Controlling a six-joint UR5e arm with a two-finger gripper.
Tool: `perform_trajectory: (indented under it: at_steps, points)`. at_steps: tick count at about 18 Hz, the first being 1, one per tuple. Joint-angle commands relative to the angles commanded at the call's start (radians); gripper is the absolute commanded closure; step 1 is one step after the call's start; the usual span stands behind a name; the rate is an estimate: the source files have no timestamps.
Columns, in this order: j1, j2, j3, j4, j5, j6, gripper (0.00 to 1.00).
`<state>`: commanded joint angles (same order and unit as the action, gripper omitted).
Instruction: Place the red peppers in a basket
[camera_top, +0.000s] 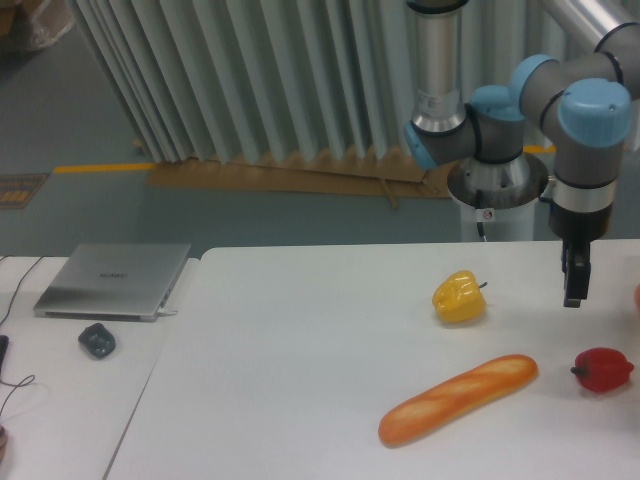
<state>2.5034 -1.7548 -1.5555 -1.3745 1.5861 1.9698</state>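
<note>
White table (300, 340) w/ red pepper (603, 369) below pincer (574, 280), grip empty, open/closed state unclear.

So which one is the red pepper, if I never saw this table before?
Look at the white table, far right side, below the robot's dark gripper. The small glossy red bell pepper sits just right of the long orange-brown bread loaf. It is round, lumpy and red, while the other pepper is yellow.

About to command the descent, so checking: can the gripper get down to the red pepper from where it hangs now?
Probably yes. The gripper hangs above and slightly left of the red pepper, with bare table between them. The bread loaf and yellow pepper lie off to the left, clear of that path.
</note>
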Motion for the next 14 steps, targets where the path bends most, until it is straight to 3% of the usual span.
perform_trajectory:
  at_steps: [14]
  points:
    - [-0.001,0.001,0.000,0.000,0.003,-0.014,0.00]
